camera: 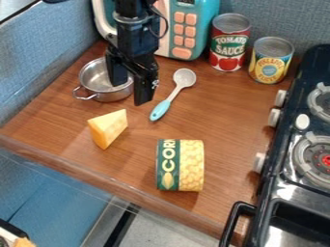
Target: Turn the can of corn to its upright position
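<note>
The can of corn (191,165), only one, lies on its side on the tabletop (226,113), below and right of the end effector (130,92), whose fingers are spread. Also there are two upright cans (271,61), one pot (103,89), one spoon (161,110), one cheese wedge (109,127).

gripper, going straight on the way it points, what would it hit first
Pointing down, the gripper would probably meet the wooden counter first, though depth is unclear and the metal pot could catch a finger.

Can (191,165) reads "CORN", red tin (229,43) "TOMATO SAUCE", yellow tin (270,61) "PINEAPPLE".
</note>
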Tool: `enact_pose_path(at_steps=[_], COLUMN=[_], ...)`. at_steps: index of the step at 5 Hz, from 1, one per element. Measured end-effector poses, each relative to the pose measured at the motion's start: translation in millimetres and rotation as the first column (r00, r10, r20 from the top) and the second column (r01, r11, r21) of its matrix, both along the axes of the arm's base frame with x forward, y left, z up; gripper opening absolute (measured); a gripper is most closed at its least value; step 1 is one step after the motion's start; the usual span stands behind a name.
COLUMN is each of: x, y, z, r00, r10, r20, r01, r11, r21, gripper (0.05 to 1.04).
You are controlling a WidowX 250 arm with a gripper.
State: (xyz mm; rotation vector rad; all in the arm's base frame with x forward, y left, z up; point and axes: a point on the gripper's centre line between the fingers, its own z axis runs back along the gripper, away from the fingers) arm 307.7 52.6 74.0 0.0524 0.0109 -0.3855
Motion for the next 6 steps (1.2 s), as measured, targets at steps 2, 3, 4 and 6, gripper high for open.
enact_pose_path(at_steps=[2, 3, 4, 6], x=[-6, -9, -15, -20], y=[-38, -73, -105, -135], z=[-5.5, 13.7, 18.4, 3.4], r00=[0.997, 0.988, 0.975, 0.959], r10=[-0.070, -0.152, -0.211, -0.280], r20=[-0.019, 0.039, 0.065, 0.050], r01=[0.070, 0.153, 0.213, 0.279], r11=[0.997, 0.988, 0.977, 0.960], r21=[-0.029, -0.025, -0.024, 0.026], gripper=[1.001, 1.001, 1.001, 1.001])
